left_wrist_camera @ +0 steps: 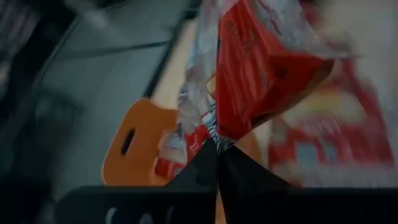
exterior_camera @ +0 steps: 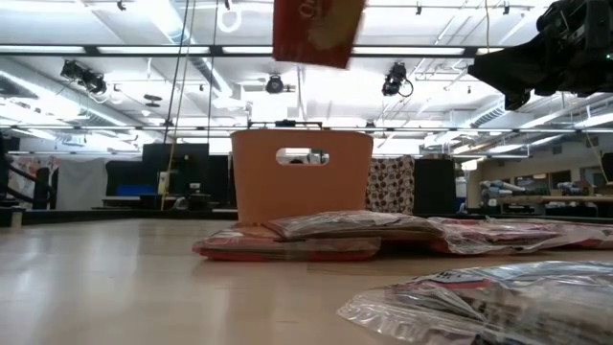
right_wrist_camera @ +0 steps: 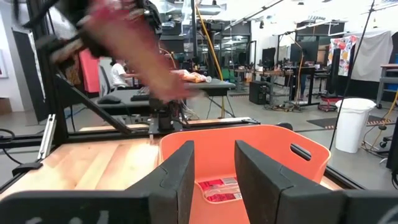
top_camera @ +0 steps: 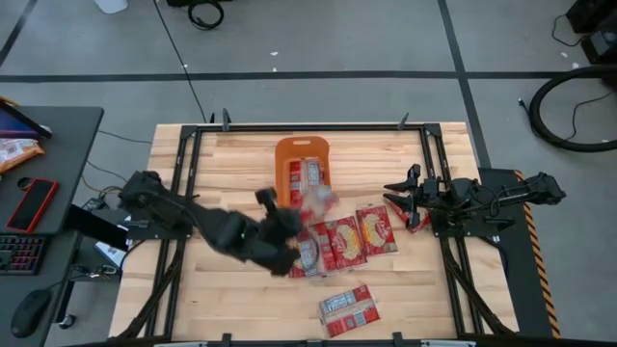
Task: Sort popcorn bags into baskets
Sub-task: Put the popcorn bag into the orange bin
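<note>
My left gripper (top_camera: 289,220) is shut on a red popcorn bag (top_camera: 316,200), held in the air just near of the orange basket (top_camera: 302,159). In the low view this bag (exterior_camera: 318,29) hangs high above the basket (exterior_camera: 302,177). One packet (top_camera: 308,175) lies inside the basket. Several more red packets (top_camera: 359,234) lie flat on the table between the arms, and another (top_camera: 347,308) lies near the table's near edge. My right gripper (right_wrist_camera: 211,171) is open, at the table's right side (top_camera: 395,191), pointing toward the basket (right_wrist_camera: 249,149) and touching nothing. My left gripper pinches the popcorn bag between its two fingers (left_wrist_camera: 239,177) by a crimped edge at one end (left_wrist_camera: 214,134). The rest of the bag (left_wrist_camera: 261,68) stands out beyond the fingertips, crumpled. The bag is lifted clear of the table and of the basket.
A black frame runs along the table's left, right and far edges (top_camera: 424,130). One packet (top_camera: 416,220) lies under the right arm's wrist. A side desk with a red phone (top_camera: 32,204) and a keyboard stands left of the table. Bare wood lies near-left (top_camera: 217,299).
</note>
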Robot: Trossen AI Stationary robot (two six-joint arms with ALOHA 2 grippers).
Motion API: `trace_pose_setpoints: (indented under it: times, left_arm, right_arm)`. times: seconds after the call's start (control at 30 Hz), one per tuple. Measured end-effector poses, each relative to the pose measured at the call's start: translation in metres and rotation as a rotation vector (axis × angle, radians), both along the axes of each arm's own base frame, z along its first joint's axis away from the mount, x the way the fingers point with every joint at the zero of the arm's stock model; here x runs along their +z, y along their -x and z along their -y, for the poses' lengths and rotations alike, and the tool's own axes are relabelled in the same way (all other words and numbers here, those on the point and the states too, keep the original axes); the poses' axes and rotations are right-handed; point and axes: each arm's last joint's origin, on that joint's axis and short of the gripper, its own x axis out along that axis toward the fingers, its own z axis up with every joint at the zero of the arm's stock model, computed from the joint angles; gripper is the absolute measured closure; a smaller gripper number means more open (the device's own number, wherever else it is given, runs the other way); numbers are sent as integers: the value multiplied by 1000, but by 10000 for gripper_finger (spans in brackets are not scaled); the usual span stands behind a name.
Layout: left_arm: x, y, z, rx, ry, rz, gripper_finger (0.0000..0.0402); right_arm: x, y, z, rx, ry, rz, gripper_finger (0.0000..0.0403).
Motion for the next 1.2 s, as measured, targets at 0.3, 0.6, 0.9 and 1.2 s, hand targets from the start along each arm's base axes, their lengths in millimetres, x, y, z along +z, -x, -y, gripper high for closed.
trace_pose_setpoints:
  times: [0.3, 0.6, 0.9, 1.2]
  left_arm:
    - [-6, -21, -88, 426, 439, 172, 390]
    - [-29, -24, -156, 557, 621, -59, 389]
    - [-39, -21, -186, 591, 716, -161, 389]
    - [-48, -19, -204, 632, 762, -228, 388]
  right_arm:
    - [0, 0, 0, 0, 0, -1, 284]
    - [0, 0, 0, 0, 0, 0, 284]
    - [1, 0, 0, -1, -1, 8, 284]
    - [1, 0, 0, -5, -1, 7, 284]
